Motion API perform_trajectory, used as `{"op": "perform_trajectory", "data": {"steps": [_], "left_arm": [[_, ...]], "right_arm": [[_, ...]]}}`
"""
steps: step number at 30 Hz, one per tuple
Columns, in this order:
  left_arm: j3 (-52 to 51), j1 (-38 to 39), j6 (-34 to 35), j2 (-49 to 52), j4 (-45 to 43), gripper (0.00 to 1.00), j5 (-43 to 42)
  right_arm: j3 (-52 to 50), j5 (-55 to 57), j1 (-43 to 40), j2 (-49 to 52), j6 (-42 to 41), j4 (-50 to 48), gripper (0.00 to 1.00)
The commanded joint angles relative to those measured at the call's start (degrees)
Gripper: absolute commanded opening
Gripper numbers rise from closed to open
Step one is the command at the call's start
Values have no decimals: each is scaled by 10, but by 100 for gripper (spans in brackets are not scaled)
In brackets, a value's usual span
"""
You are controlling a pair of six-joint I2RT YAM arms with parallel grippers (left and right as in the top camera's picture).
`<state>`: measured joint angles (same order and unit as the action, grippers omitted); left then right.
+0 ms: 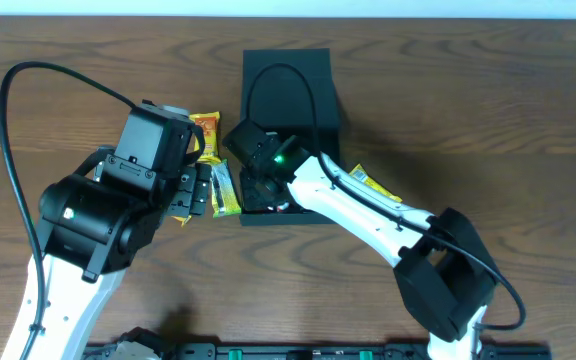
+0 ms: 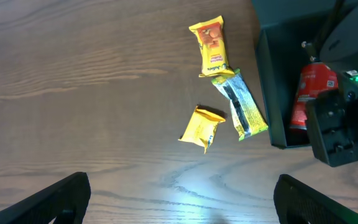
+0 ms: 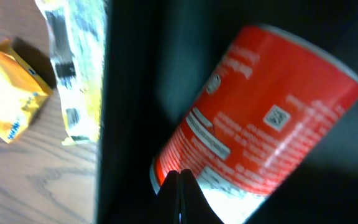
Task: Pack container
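The container [image 1: 313, 75] is a dark square box, its flap lid lying open toward the far side. A red can [image 3: 260, 112] lies on its side inside it, against the dark wall [image 3: 129, 93]. My right gripper [image 3: 182, 196] is inside the box, shut with nothing between its fingers, its tips by the can's end. My left gripper [image 2: 182, 205] hovers open over bare wood, left of the box. Ahead of it lie a yellow packet [image 2: 209, 46], a green-yellow bar [image 2: 241, 102] and a small yellow packet [image 2: 202, 127], all outside the container wall [image 2: 269, 81].
Another yellow packet [image 1: 373, 183] lies on the table right of the box, partly under my right arm. The wooden table [image 1: 88, 50] stretches out on the left and far side. The right arm's cable arcs over the open lid.
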<state>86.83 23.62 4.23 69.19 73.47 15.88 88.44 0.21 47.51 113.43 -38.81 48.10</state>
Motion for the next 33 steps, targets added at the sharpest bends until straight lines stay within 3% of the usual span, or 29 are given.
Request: {"op": "perform_trajectory", "data": {"steps": [1, 20, 28, 33], "left_arm": [[7, -3, 1, -6, 0, 95, 10], [7, -3, 1, -6, -1, 95, 10], [7, -3, 1, -6, -14, 96, 10], [7, -3, 3, -6, -17, 95, 10]], "right_arm": [[7, 15, 5, 13, -14, -16, 2], [6, 99, 5, 20, 16, 51, 2], [6, -12, 7, 24, 5, 7, 2], [6, -64, 4, 47, -8, 45, 1]]}}
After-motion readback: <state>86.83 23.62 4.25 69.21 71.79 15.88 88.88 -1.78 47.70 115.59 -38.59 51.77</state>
